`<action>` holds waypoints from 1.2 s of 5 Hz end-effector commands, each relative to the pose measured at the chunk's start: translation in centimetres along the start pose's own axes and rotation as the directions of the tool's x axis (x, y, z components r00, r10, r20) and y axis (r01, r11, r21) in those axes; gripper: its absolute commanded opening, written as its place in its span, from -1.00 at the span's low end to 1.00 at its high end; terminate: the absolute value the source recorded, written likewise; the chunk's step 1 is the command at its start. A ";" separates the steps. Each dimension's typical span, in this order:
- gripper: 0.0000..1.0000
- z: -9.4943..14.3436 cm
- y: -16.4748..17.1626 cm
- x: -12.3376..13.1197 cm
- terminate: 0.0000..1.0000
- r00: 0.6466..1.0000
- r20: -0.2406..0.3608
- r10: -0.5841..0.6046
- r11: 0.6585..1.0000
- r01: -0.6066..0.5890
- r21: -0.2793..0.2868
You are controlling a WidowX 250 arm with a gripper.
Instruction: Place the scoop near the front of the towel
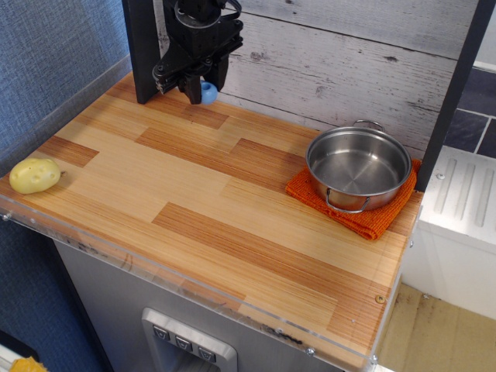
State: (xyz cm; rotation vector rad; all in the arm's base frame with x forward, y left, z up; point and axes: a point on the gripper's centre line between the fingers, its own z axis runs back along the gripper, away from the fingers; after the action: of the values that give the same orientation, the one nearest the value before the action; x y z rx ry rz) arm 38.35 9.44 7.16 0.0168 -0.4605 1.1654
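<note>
Whitewashed planks back a wooden bench (pixel 194 201) where the tool (pixel 198 84), far left, grips the scoop (pixel 208 93) aloft; light and rigid, it looks easy to carry to the towel (pixel 364 221), right.

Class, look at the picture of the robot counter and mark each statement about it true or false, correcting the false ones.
1. The gripper holds the scoop above the counter. True.
2. The pot sits on the towel. True.
3. The scoop lies on the towel. False: it is in the gripper at the back left, far from the towel.
4. The potato is inside the pot. False: it lies at the counter's left edge, and the pot is empty.
5. The towel is orange. True.
</note>
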 end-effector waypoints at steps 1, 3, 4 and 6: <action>-1.00 5.1 -0.2 -5.3 -1.00 1.000 0.000 -0.026 0.993 0.025 -0.114; -1.00 7.2 0.2 -12.4 -1.00 0.998 -0.015 -0.064 0.989 0.061 -0.134; -1.00 7.7 0.7 -15.5 -1.00 0.997 -0.027 -0.070 0.989 0.066 -0.135; -1.00 7.1 2.2 -18.6 -1.00 0.996 -0.051 -0.070 0.993 0.064 -0.098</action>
State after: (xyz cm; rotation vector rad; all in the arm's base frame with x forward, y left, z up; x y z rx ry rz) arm 28.62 -7.59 4.98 -0.0471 -0.4353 1.0807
